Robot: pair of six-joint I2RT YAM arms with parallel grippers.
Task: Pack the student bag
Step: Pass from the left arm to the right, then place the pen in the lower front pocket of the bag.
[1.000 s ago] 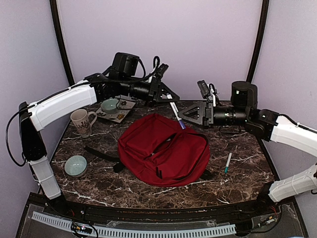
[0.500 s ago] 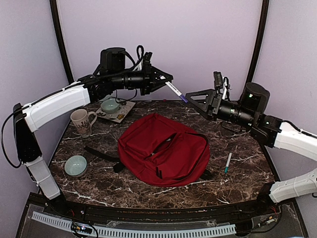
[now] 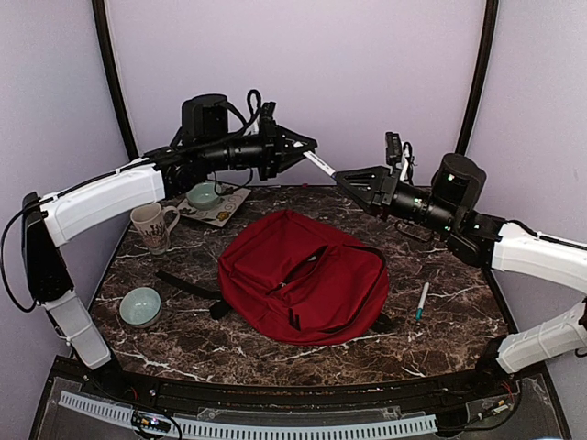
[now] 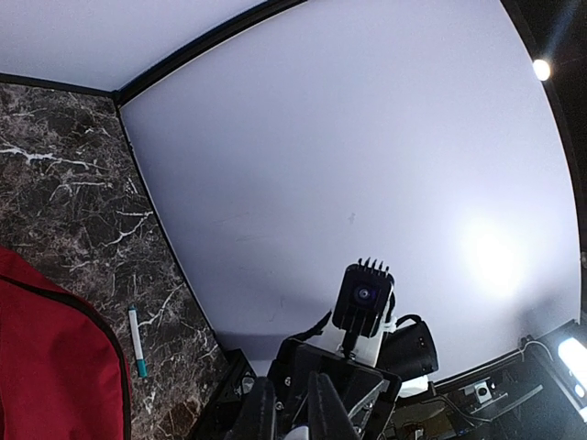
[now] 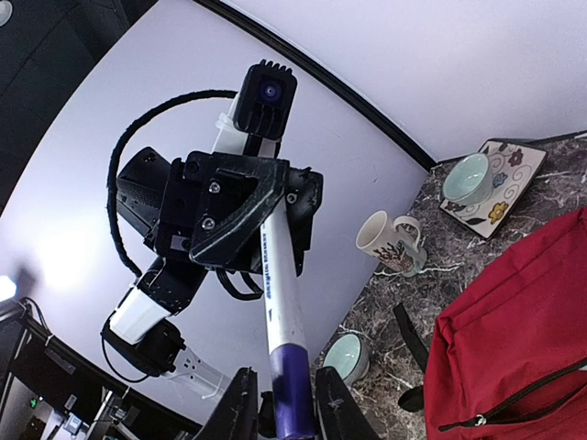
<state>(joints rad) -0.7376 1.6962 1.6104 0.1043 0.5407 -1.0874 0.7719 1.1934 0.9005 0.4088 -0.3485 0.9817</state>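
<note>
Watching a handover in mid-air, we have both arms raised above the far edge of the bag (image 3: 303,275). The bag itself lies flat in the middle of the table (image 3: 459,344), with a zip gaping across its top. The left gripper (image 3: 310,148) is clamped on the white barrel of a pen (image 3: 321,165), up above the far edge of the bag. The right gripper (image 3: 341,176) meets it from the far right. Its fingers (image 5: 240,408) hug the purple end on both sides, but we cannot tell whether they are actually biting.

So we judge the step to be passing the pen across, ahead of dropping it in. Next, we reckon the right needs a sure pinch before the left lets go. Then the pen has to come down to that zip opening.

The surface is dark marble with white veins. A second pen (image 3: 421,301) lies just right of the bag, with a mug (image 3: 154,225) to its left. A pale bowl (image 3: 140,305) sits at its near left, and a small cup (image 3: 204,194) on a patterned tile at its far left. Behind the bag we see plain lilac walls framed by black posts.
</note>
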